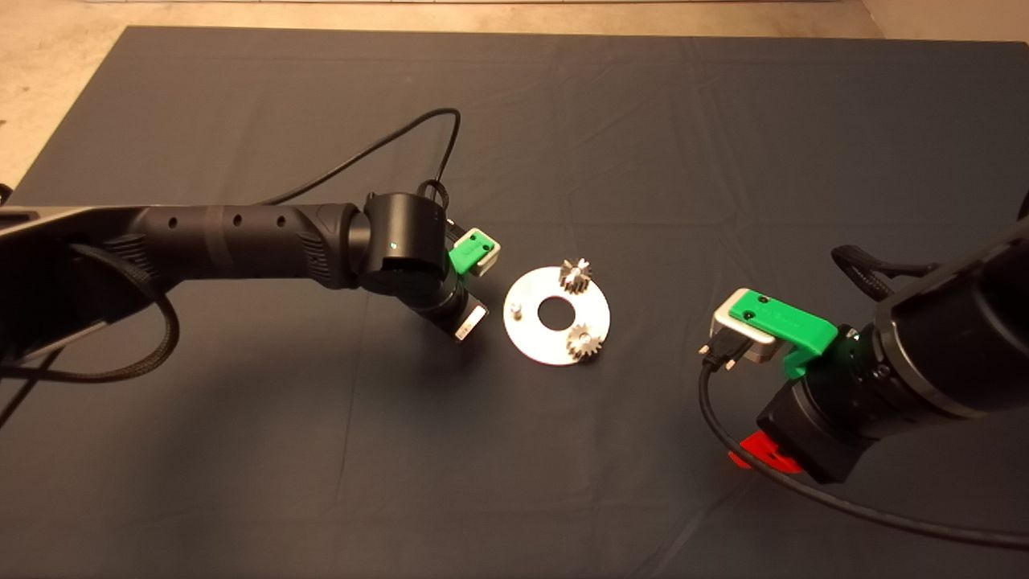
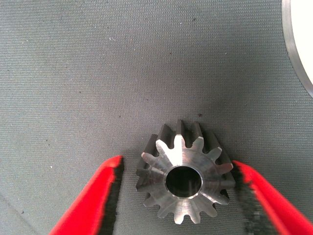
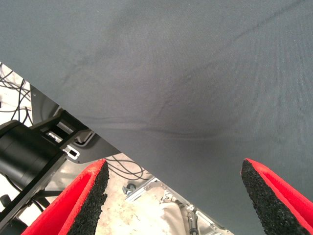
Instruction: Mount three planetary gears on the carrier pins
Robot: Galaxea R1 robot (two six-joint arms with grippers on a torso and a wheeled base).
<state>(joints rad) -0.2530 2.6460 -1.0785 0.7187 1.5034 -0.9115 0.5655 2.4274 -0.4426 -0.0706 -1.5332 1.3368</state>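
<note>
The silver carrier disc (image 1: 532, 338) lies mid-mat. Two planetary gears (image 1: 575, 276) (image 1: 584, 342) sit on its far and near right pins. One carrier pin (image 1: 517, 309) on the disc's left side stands bare. A third gear (image 2: 195, 161) lies flat on the mat just left of the disc, whose rim (image 2: 298, 44) shows beside it in the left wrist view. My left gripper (image 2: 177, 161) is low over this gear, open, one red finger on each side. In the head view the wrist hides that gear. My right gripper (image 3: 173, 164) is open and holds nothing, off to the right (image 1: 764, 454).
A black cable (image 1: 378, 153) loops up behind the left wrist. The right arm's cable (image 1: 723, 434) trails across the near right mat. The mat's edge, with floor and cables beyond it, shows in the right wrist view.
</note>
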